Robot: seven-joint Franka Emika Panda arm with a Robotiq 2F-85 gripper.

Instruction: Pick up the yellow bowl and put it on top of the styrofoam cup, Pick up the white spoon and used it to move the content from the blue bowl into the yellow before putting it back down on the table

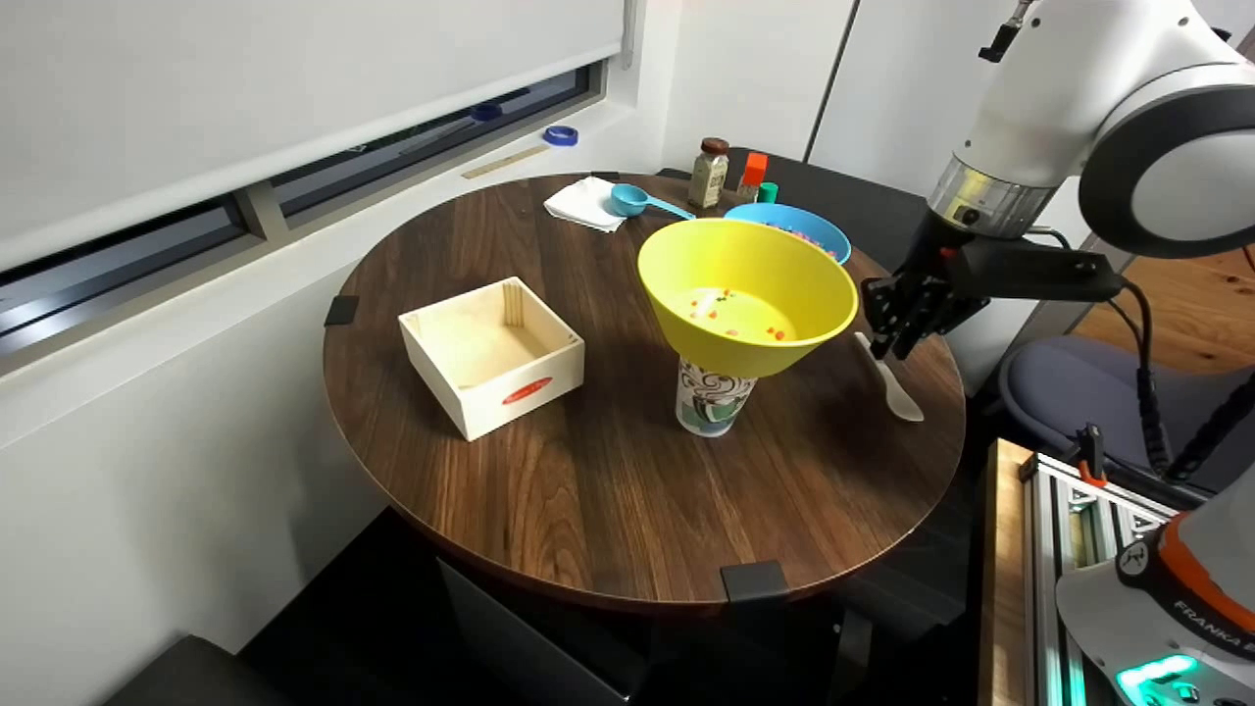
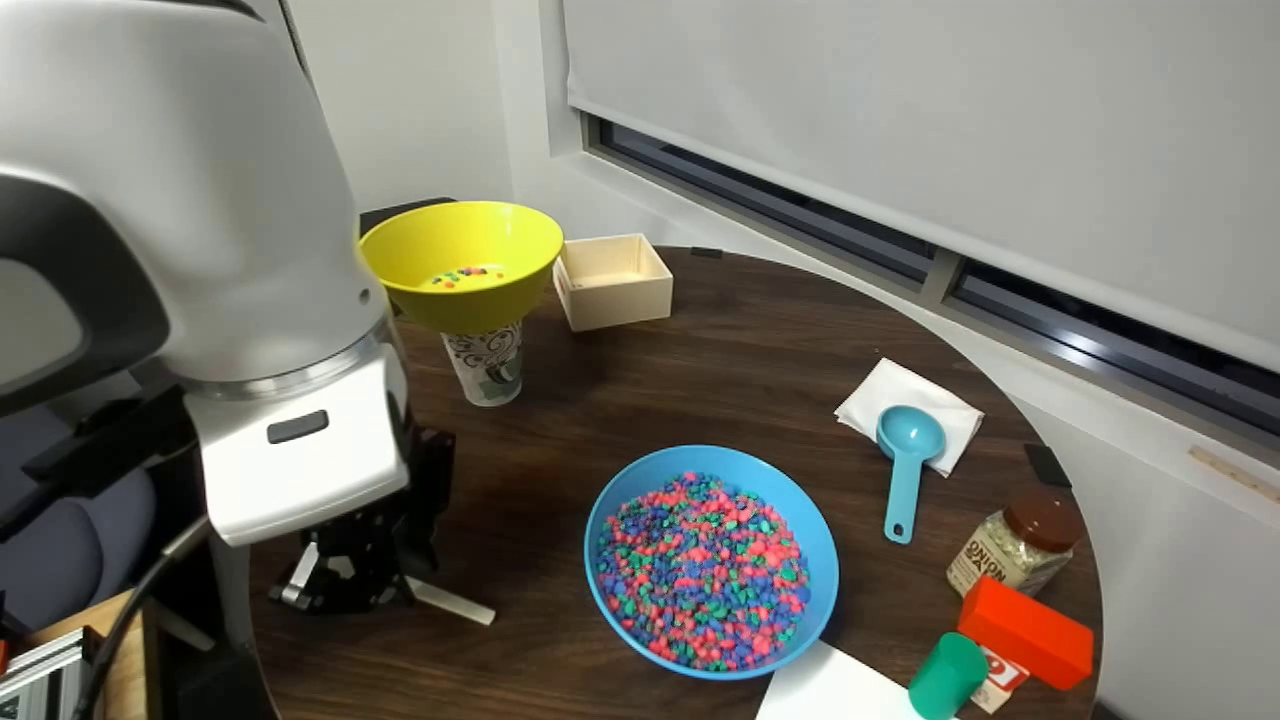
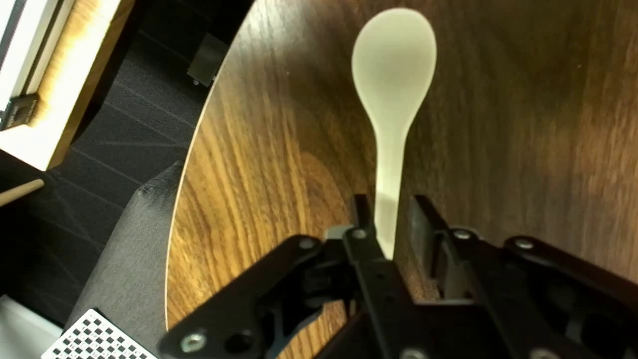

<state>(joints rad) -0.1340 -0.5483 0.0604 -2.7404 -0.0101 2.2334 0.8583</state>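
The yellow bowl (image 1: 735, 263) rests on top of the styrofoam cup (image 1: 711, 404) on the table (image 1: 588, 490); a few coloured pieces lie in it. Both also show in an exterior view, the bowl (image 2: 470, 312) on the cup (image 2: 487, 372). The blue bowl (image 2: 818, 555) is full of the multicoloured content (image 2: 705, 570). The white spoon (image 3: 394, 85) lies on the table; it also shows in an exterior view (image 1: 897, 394). My gripper (image 3: 391, 202) is partly open around its handle, with a gap on the right. The handle's end is hidden behind the left finger.
A wooden box (image 1: 495, 404) stands across the table. A light-blue scoop (image 2: 905, 480) lies on a white napkin (image 2: 955, 420). An onion salt jar (image 2: 1010, 550), a red-topped container (image 2: 1030, 635) and a green cylinder (image 2: 947, 675) stand beyond the blue bowl. The table edge is near the spoon.
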